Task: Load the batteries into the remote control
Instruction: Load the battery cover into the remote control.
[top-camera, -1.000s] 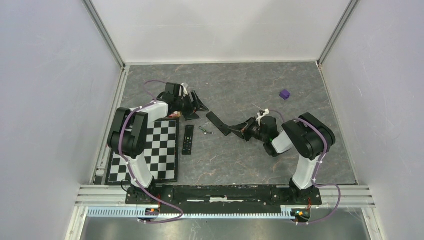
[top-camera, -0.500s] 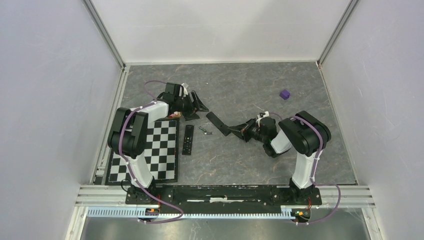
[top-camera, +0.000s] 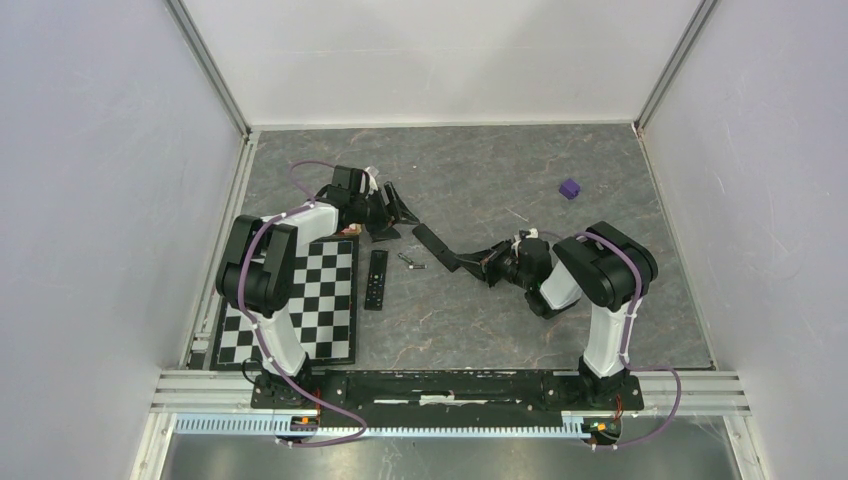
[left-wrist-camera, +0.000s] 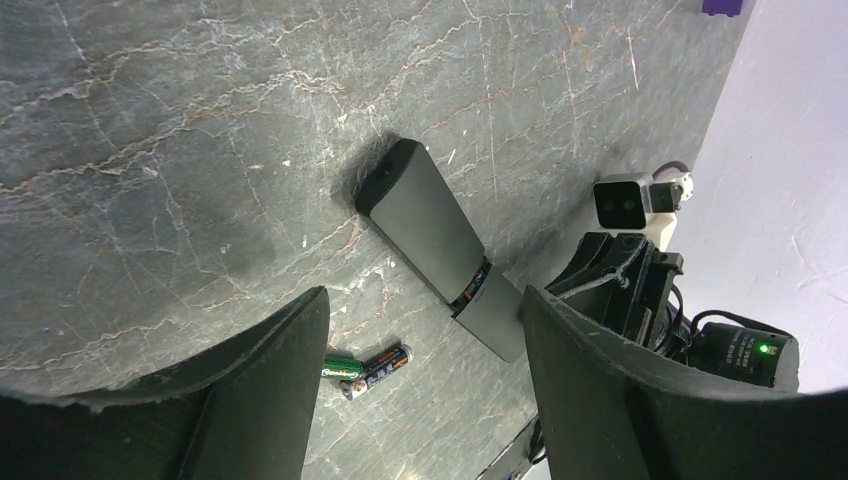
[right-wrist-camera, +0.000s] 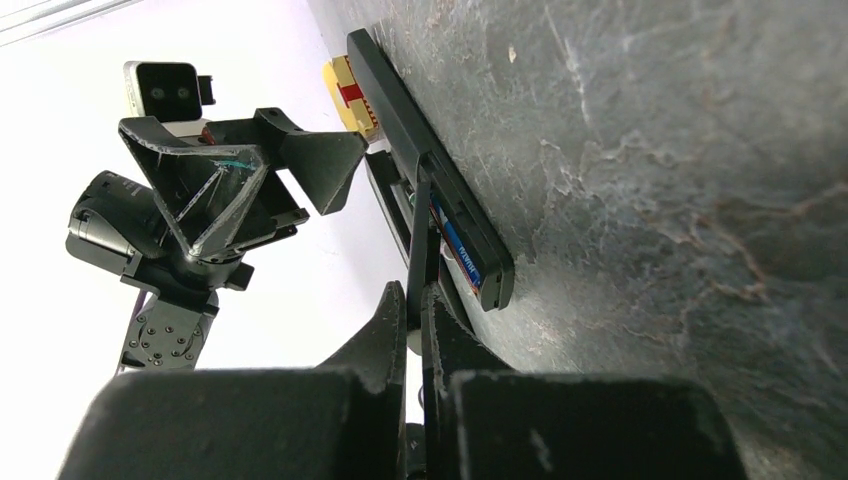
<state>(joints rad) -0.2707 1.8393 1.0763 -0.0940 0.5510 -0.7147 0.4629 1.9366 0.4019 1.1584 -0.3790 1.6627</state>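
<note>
The black remote control (left-wrist-camera: 428, 222) lies back-up on the stone table, also seen from above (top-camera: 433, 244). Its small cover (left-wrist-camera: 497, 322) stands slightly off its near end, and a blue-labelled cell (right-wrist-camera: 459, 250) shows in the bay through the gap. My right gripper (right-wrist-camera: 412, 295) is shut on that thin cover (right-wrist-camera: 421, 235), edge-on between the fingers. Two loose batteries (left-wrist-camera: 365, 367) lie touching on the table, one green, one dark blue with orange; they are beside the remote in the top view (top-camera: 410, 262). My left gripper (left-wrist-camera: 422, 300) hangs open above them, holding nothing.
A second black remote (top-camera: 377, 278) lies face-up beside a checkerboard mat (top-camera: 312, 305). A small purple cube (top-camera: 569, 188) sits at the back right. A yellow block with a red cross (right-wrist-camera: 348, 92) lies past the remote's far end. Grey walls surround the table.
My right wrist has rolled slightly, still clamped on the cover. The left arm, the remote and the loose batteries have not moved.
</note>
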